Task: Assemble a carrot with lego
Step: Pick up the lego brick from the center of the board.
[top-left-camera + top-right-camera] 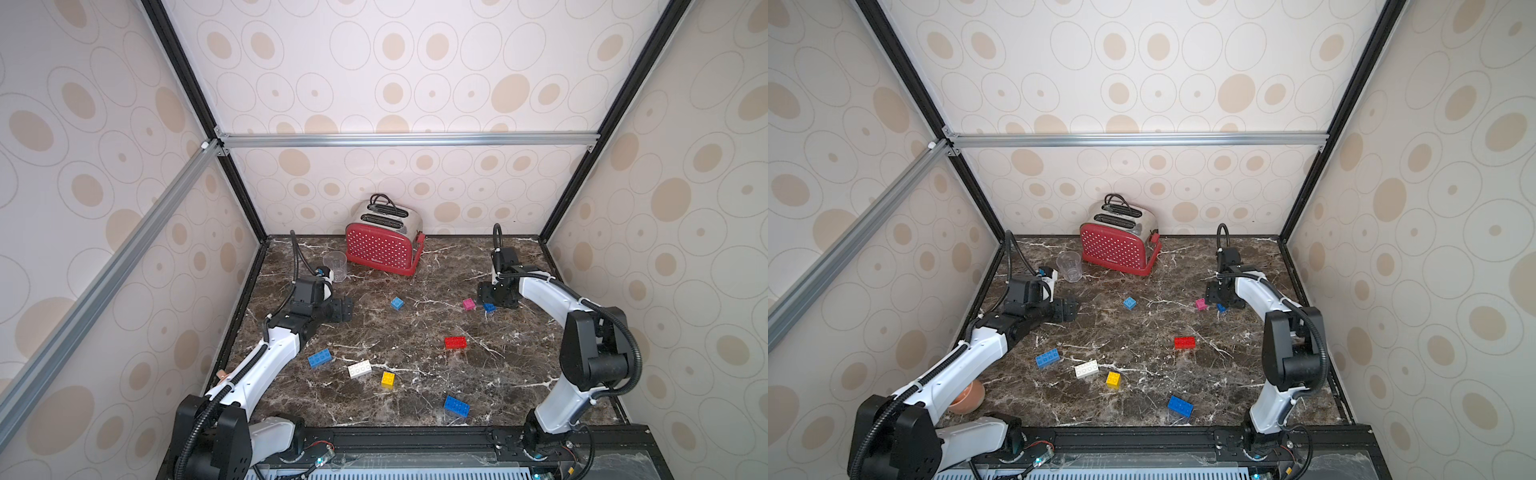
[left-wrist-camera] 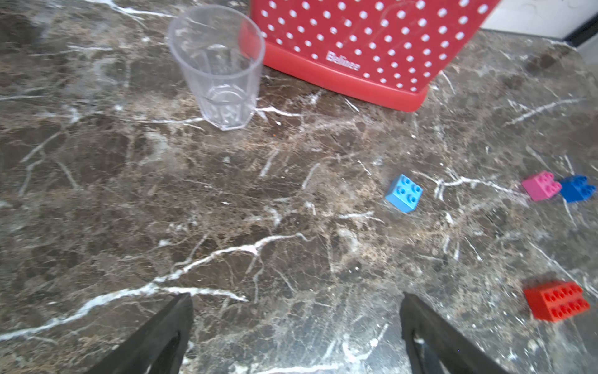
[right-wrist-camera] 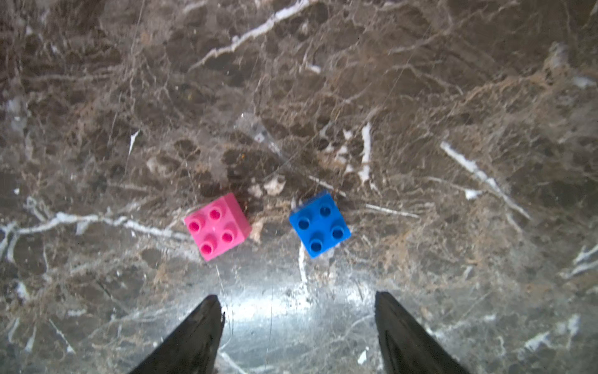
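The carrot is out of view; loose lego lies on the marble table. A pink brick point(image 3: 217, 226) and a small blue brick point(image 3: 319, 223) sit side by side just ahead of my right gripper point(image 3: 297, 296), which is open, empty and touches neither. In a top view that gripper point(image 1: 488, 296) hovers at the back right. A light blue brick point(image 1: 397, 303), a red one point(image 1: 455, 342), a blue one point(image 1: 320, 358), a white one point(image 1: 360, 368), a yellow one point(image 1: 388, 379) and another blue one point(image 1: 456, 406) lie apart. My left gripper point(image 2: 296, 295) stands open over bare table at the left point(image 1: 345, 309).
A red dotted toaster point(image 1: 382, 249) stands at the back middle with a clear plastic cup point(image 1: 336, 266) to its left, near my left wrist. A terracotta bowl point(image 1: 967, 397) sits at the front left corner behind the left arm. Walls enclose three sides.
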{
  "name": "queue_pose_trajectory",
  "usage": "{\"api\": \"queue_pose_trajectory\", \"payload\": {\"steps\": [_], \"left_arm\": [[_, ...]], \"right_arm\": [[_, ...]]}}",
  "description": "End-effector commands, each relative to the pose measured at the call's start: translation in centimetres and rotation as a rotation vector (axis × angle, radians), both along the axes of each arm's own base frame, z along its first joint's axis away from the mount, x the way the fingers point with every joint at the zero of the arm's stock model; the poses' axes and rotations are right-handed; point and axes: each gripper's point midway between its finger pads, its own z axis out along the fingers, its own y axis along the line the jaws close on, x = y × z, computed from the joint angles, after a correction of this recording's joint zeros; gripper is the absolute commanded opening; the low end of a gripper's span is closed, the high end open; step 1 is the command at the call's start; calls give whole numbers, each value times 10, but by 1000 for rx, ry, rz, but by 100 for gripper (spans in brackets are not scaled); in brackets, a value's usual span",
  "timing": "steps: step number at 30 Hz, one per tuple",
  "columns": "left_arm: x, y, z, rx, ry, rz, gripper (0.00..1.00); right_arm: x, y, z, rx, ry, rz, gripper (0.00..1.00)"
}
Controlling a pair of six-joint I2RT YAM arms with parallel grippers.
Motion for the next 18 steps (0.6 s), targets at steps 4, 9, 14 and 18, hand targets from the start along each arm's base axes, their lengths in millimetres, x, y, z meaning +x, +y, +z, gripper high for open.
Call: {"api": "queue_pose_trajectory", "payload": {"steps": [4,9,14,18], "left_arm": [[2,-18,8,-14,15,-54,99],[3,-21,10,-15,15,-64,99],[3,-22,10,-11,16,-71,99],[5,-23,9,-13,22,-72,99]], "right_arm": [[16,0,-22,-14,81,121,67],[22,-1,-36,0,113,133,66],[19,-4,-48,11,145,132,65],[15,-5,-51,20,155,131,63]]}}
